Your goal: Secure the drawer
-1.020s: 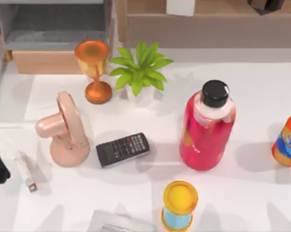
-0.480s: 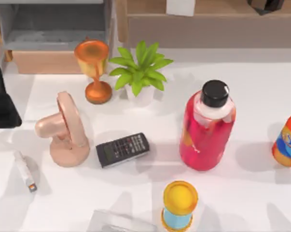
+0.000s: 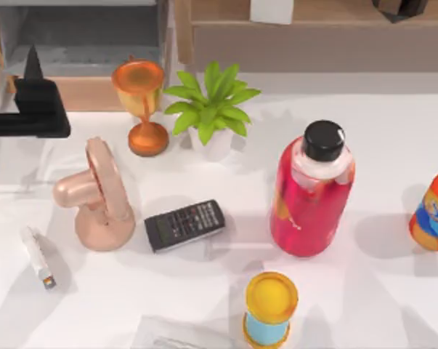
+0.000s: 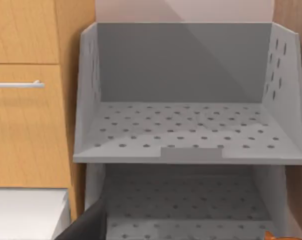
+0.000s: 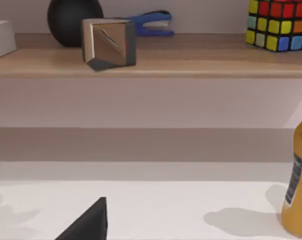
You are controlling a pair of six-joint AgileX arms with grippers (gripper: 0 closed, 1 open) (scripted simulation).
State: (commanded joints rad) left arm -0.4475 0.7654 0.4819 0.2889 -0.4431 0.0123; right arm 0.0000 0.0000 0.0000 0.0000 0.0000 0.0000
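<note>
A grey two-tier rack is standing at the far left corner of the worktop (image 3: 364,291), its grey inside showing from above and a light tan front panel (image 3: 73,93) facing the room. In the left wrist view its perforated grey upper tray is showing, with a second grey tray (image 4: 181,210) below it and tan cabinet fronts (image 4: 25,100) beside it, the white drawer pulled out at the lower left.

The left claw (image 3: 31,102) is hovering just in front of the rack's left end, its dark body overlapping the front panel from above; I cannot tell whether it is clenched or released. An orange goblet (image 3: 141,102) is standing right before the panel, next to a small green plant (image 3: 210,102). Nearer are lying a pink fan (image 3: 95,193), a black calculator (image 3: 184,224) and a white marker (image 3: 38,256). A red bottle (image 3: 313,193) with a black cap is standing to the right, a yellow-topped can (image 3: 271,305) at the near edge.

The right wrist view is facing a long wooden shelf (image 5: 151,62) carrying a colour cube (image 5: 278,22), a blue stapler (image 5: 151,22) and a metallic block (image 5: 109,42)
</note>
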